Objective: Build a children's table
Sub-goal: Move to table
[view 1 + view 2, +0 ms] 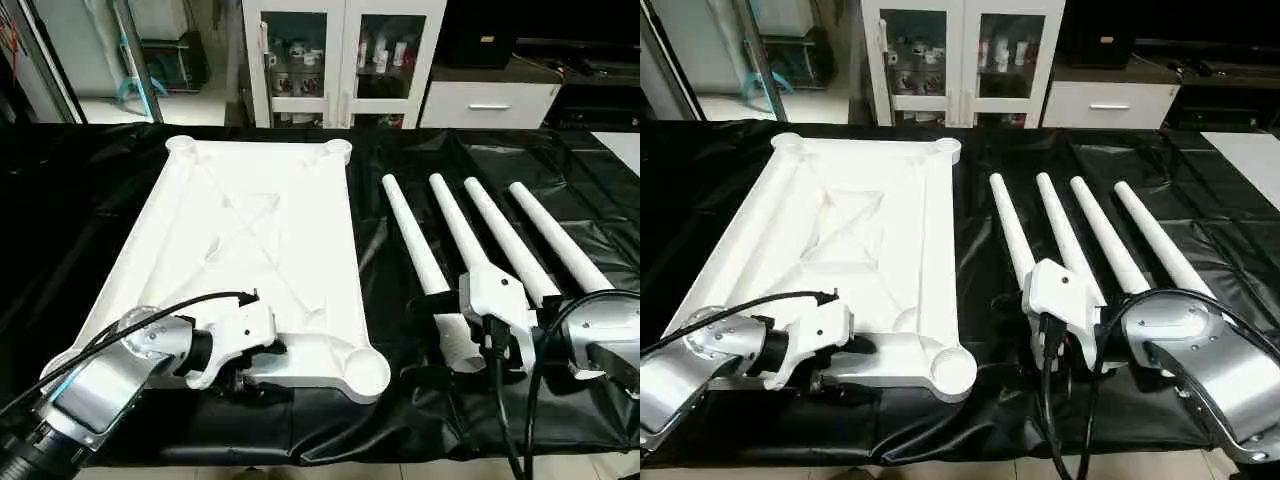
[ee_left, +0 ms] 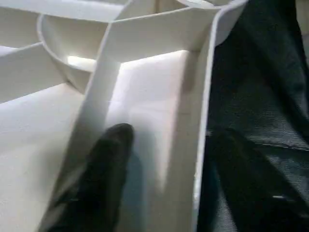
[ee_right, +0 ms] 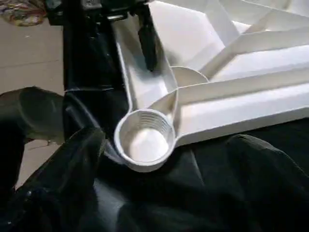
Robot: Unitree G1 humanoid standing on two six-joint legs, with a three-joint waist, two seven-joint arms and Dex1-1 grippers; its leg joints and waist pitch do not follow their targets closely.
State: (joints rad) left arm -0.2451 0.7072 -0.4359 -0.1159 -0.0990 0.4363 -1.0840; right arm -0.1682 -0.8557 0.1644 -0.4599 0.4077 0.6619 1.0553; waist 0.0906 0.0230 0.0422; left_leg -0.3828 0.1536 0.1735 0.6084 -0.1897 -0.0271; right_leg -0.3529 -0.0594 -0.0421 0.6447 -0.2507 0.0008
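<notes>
- The white top [image 1: 255, 250] lies ribbed side up on the left half of a desk [image 1: 600, 180] draped in black sheeting; its near edge sits close to the desk's front edge, its far edge close to the back.
- Four white legs [image 1: 478, 240] lie side by side on the sheeting to the right of the top, fanned slightly, narrow ends away from the robot, with a strip of bare sheeting between them and the top.
- The left gripper [image 1: 245, 378] is at the top's near rim, beside the near right socket [image 1: 362, 372]: one black finger [image 2: 104, 164] rests inside the rim wall against a rib, and the rim appears to sit between the fingers; how tightly they close cannot be told.
- The right gripper [image 1: 455, 375] hangs low over the wide end of the leftmost leg [image 1: 420, 255]; its fingers are well apart.
- A white cabinet [image 1: 340, 60] stands behind the desk.
</notes>
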